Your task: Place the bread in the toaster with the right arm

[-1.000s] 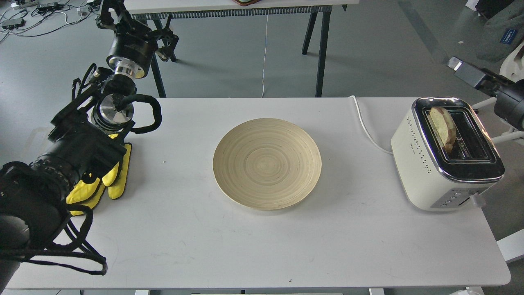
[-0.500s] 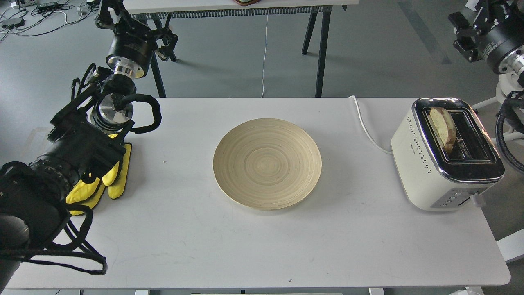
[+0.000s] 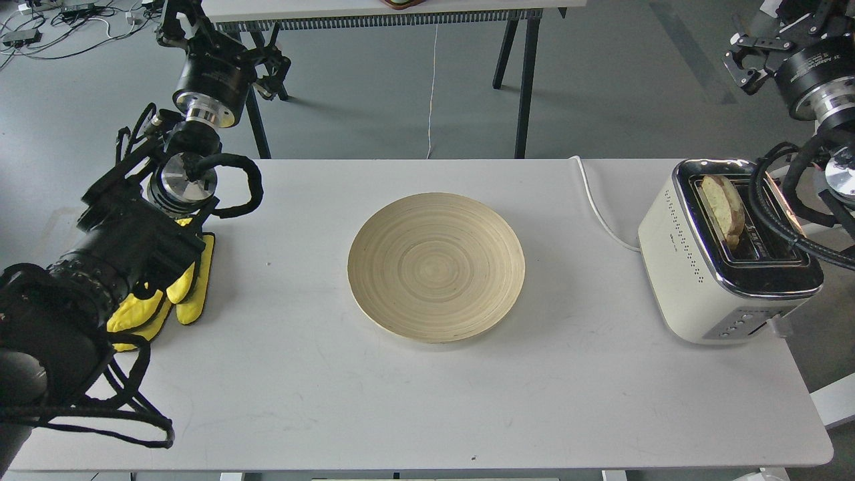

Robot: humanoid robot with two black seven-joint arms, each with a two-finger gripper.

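The bread (image 3: pixel 724 208) stands upright in the left slot of the cream-white toaster (image 3: pixel 695 280) at the table's right end, its rounded top sticking out above the chrome. My right arm's gripper (image 3: pixel 768 41) is at the top right corner, above and behind the toaster, apart from the bread; its fingers cannot be told apart. A black cable (image 3: pixel 768 214) of the right arm hangs across the toaster's right slot. My left arm's gripper (image 3: pixel 224 43) is raised beyond the table's far left corner; its fingers are wide open.
A round bamboo plate (image 3: pixel 435 266) lies bare at the middle of the white table (image 3: pixel 414 401). The toaster's white cord (image 3: pixel 594 207) runs off the far edge. Yellow padding (image 3: pixel 190 294) rests under my left arm. Another table's legs (image 3: pixel 524 80) stand behind.
My right arm has risen from the right edge to the top right corner and swung slightly left; its cable now drapes over the toaster. The bread, plate and left arm have not moved.
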